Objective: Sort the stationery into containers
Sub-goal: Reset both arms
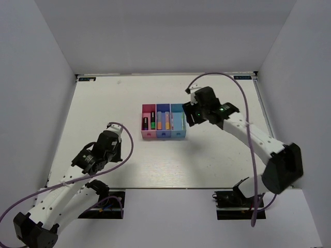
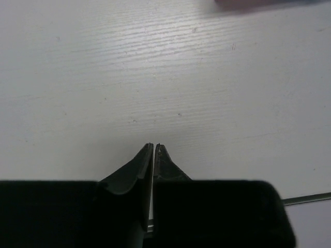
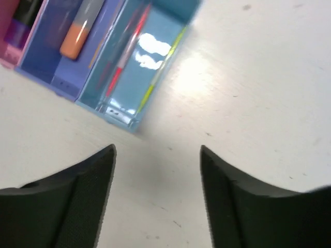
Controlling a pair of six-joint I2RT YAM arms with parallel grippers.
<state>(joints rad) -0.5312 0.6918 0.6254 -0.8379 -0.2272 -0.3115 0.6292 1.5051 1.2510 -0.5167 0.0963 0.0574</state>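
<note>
Three joined bins stand mid-table: pink (image 1: 148, 133), blue-violet (image 1: 163, 133) and cyan (image 1: 178, 132). The pink bin holds two dark markers (image 1: 153, 123). The blue-violet bin holds orange-and-white highlighters (image 1: 166, 121), one also showing in the right wrist view (image 3: 77, 32). The cyan bin (image 3: 155, 57) holds a thin pink pen (image 3: 124, 54) and a pale-yellow stick (image 3: 160, 67). My right gripper (image 1: 190, 117) (image 3: 158, 150) is open and empty, just right of the cyan bin. My left gripper (image 1: 111, 135) (image 2: 154, 144) is shut and empty over bare table, left of the bins.
White walls enclose the table on the left, back and right. The pink bin's edge (image 2: 258, 3) shows blurred at the top of the left wrist view. Purple cables (image 1: 248, 119) trail along both arms.
</note>
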